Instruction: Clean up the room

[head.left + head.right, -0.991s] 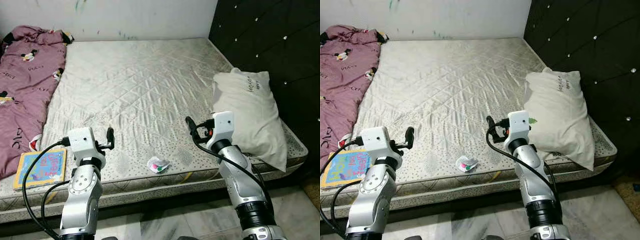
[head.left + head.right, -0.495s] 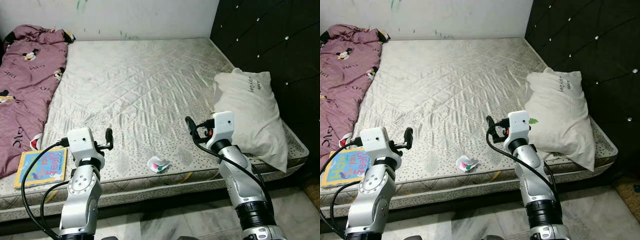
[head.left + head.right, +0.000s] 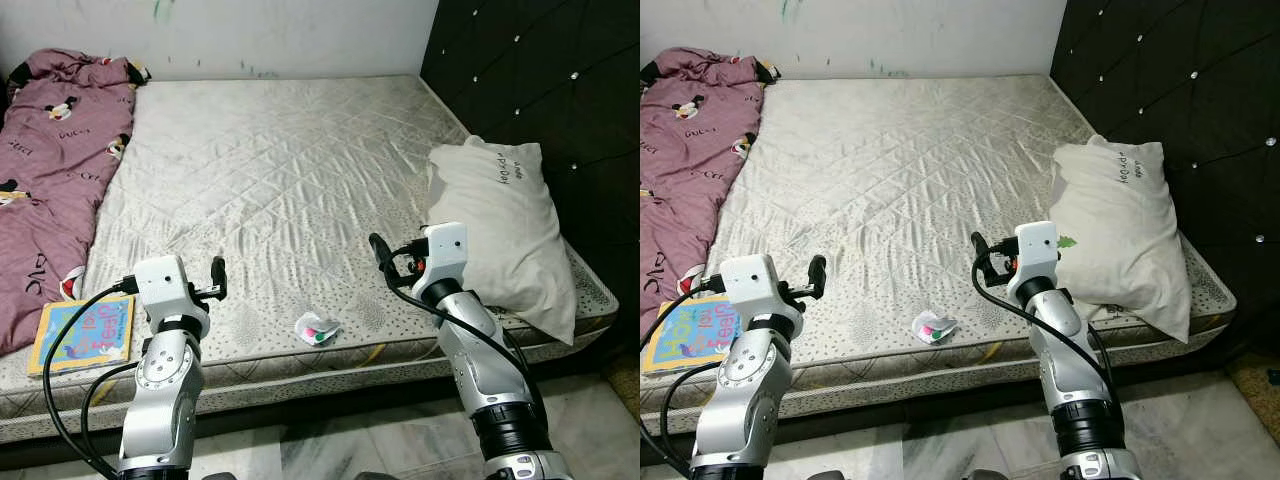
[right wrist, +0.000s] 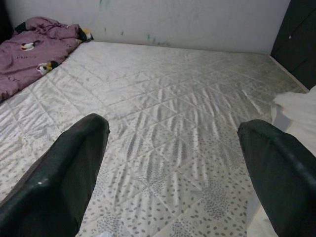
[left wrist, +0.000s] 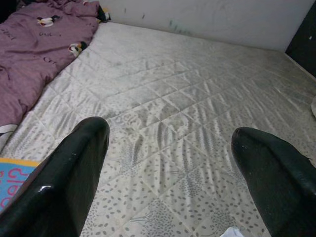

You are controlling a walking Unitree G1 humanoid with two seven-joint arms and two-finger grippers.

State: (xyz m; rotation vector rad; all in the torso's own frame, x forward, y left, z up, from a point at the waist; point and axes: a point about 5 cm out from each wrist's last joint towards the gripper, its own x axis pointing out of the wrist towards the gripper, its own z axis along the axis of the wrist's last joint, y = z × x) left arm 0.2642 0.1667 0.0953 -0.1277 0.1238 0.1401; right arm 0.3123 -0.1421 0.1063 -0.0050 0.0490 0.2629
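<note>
Bare mattress, pillow with unreadable writing, blanket lettering unclear — left pincer, right pincer both spread.

Light: even, soft indoor light, moderately bright
Glare: sheen on the quilted mattress
Shadows: dark gap under the bed edge
Focus: head views sharp; wrist-view black fingers blurred close up

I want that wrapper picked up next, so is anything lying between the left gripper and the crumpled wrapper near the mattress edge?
Nothing visible does. Bare mattress separates the open left gripper from the crumpled wrapper; the book lies on its far side.
</note>
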